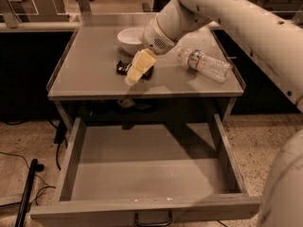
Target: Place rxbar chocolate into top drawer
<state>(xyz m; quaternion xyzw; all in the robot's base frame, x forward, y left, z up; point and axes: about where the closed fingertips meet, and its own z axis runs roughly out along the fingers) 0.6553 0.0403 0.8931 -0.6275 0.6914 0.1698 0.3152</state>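
The rxbar chocolate (123,68), a small flat black bar, lies on the grey tabletop in front of the white bowl. It is partly hidden behind my gripper. My gripper (134,73), cream-coloured, hangs tilted down and to the left, right over the bar. I cannot tell how high above it the gripper is, or whether it touches the bar. The top drawer (142,207) is pulled fully out below the table. Its grey inside holds nothing, and its dark pull handle (153,220) shows at the bottom edge.
A white bowl (130,38) stands behind the bar. A clear water bottle (204,65) lies on its side at the right of the tabletop (85,74). My white arm (246,22) reaches in from the upper right. Cables (28,183) lie on the floor at left.
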